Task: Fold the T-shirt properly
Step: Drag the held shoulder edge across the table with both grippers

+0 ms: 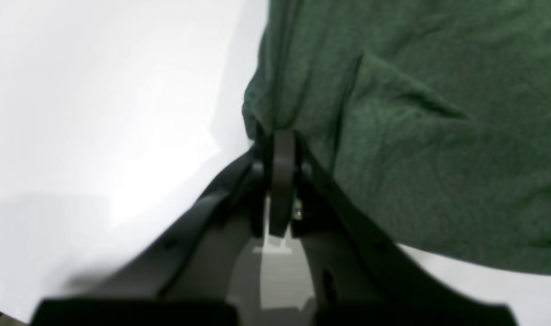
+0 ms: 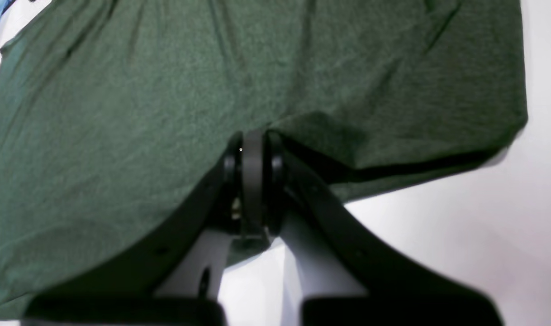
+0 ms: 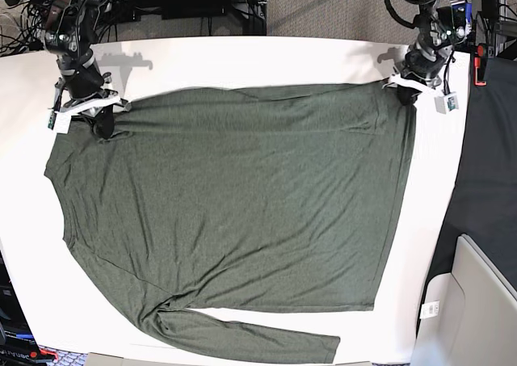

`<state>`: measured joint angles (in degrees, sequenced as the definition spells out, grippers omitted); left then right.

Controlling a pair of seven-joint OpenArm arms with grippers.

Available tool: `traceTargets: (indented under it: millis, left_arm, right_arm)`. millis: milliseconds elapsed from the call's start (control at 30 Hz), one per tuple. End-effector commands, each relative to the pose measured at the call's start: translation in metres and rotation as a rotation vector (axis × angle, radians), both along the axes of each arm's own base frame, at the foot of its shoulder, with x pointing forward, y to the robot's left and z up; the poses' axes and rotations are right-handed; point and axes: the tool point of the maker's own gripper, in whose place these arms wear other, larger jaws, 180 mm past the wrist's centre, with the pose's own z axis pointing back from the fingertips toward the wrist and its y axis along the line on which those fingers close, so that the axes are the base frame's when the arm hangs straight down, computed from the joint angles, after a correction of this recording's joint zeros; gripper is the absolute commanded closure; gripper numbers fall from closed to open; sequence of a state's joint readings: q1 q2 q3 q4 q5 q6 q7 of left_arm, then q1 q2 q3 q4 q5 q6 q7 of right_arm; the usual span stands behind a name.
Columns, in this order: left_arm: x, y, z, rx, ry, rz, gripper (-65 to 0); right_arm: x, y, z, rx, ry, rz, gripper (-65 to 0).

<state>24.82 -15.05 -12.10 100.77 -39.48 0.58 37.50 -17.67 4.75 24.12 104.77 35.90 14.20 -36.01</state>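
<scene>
Shirt status, as I read it from my 3 feeds: the T-shirt (image 3: 234, 204) lies spread flat on the white table (image 3: 242, 55), dark olive-green, covering most of the surface. In the base view its straight hem runs down that view's right side and the shoulder end sits toward that view's left. 1 long sleeve (image 3: 242, 334) lies along the near edge of the table, folded in just below the body of the shirt.

Left gripper (image 1: 282, 136): jaws pressed together, pinching a bunched bit of the shirt's edge. In the left wrist view the fabric gathers into small pleats right at the tips, with bare table to the left of them. In the base view this gripper (image 3: 408, 91) sits at the far corner of the hem, on that view's right.

Right gripper (image 2: 254, 136): jaws likewise pressed together, pinching the shirt. The right wrist view shows cloth puckering toward the tips, a raised fold casting a dark shadow line to the right of them, and white table below. In the base view this gripper (image 3: 103, 124) sits at the far corner on that view's left, near the shoulder.

Both pinch points lie along the far edge of the shirt, well apart. Fabric between them looks mostly smooth, with faint wrinkles.
</scene>
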Motion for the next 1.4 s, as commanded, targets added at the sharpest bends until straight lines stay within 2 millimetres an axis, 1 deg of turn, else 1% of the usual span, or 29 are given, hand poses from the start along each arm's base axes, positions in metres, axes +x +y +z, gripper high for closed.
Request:
traceTargets:
  millis: [0,167,300,367,467,533,667,700,733,800,900,1000,1100,1167,1233,1367]
  left_arm:
    - [0.0,0.01,0.009,0.028,-0.024,0.009,-0.1]
    - [-0.016,0.013,0.002,0.034,0.013,0.013,-0.1]
    - [-0.033,0.026,0.001,0.061,0.046,0.025,-0.1]
    - [-0.037,0.029,0.005,0.073,0.04,0.019,-0.1]
    - [-0.035,0.025,0.017,0.082,0.002,-0.043,-0.1]
    - [-0.032,0.023,0.022,0.085,-0.019,-0.068,-0.1]
    - [-0.029,0.022,0.024,0.085,-0.027,-0.069,-0.1]
    - [-0.026,0.022,0.026,0.086,-0.035,-0.071,-0.1]
    - [-0.022,0.021,0.029,0.087,-0.047,-0.074,-0.1]
    - [-0.013,0.019,0.034,0.084,-0.067,-0.077,-0.1]
    - [-0.009,0.019,0.036,0.084,-0.077,-0.076,-0.1]
    - [-0.006,0.018,0.037,0.083,-0.083,-0.077,-0.1]
    - [0.003,0.017,0.042,0.081,-0.109,-0.076,-0.1]
    - [0.012,0.017,0.048,0.082,-0.133,-0.076,-0.1]
    - [0.022,0.017,0.058,0.087,-0.17,-0.077,-0.1]
    - [0.039,0.015,0.072,0.09,-0.216,-0.082,-0.1]
  right_arm:
    - [0.003,-0.001,0.018,-0.021,-0.059,0.011,-0.2]
    - [-0.012,0.003,0.024,-0.045,-0.052,0.03,-0.2]
    - [-0.024,0.005,0.022,-0.052,-0.031,0.037,-0.2]
    - [-0.026,0.004,0.021,-0.053,-0.025,0.036,-0.2]
    - [-0.025,0.004,0.022,-0.053,-0.03,0.036,-0.2]
    - [-0.02,0.004,0.025,-0.052,-0.042,0.035,-0.2]
    - [-0.004,0.004,0.035,-0.052,-0.088,0.032,-0.2]
    - [0.0,0.003,0.034,-0.049,-0.091,0.029,-0.2]
    - [0.002,0.002,0.033,-0.046,-0.092,0.025,-0.2]
    - [0.007,-0.003,0.022,-0.058,-0.066,0.016,-0.3]
    - [0.009,-0.008,0.012,-0.091,-0.036,0.01,-0.5]
    - [0.009,-0.008,0.012,-0.093,-0.037,0.01,-0.5]
    - [0.01,-0.007,0.012,-0.092,-0.038,0.009,-0.4]
    - [0.016,-0.007,0.017,-0.089,-0.055,0.007,-0.3]
    - [0.019,-0.007,0.02,-0.089,-0.064,0.007,-0.2]
    - [0.032,-0.008,0.032,-0.088,-0.109,0.001,-0.2]
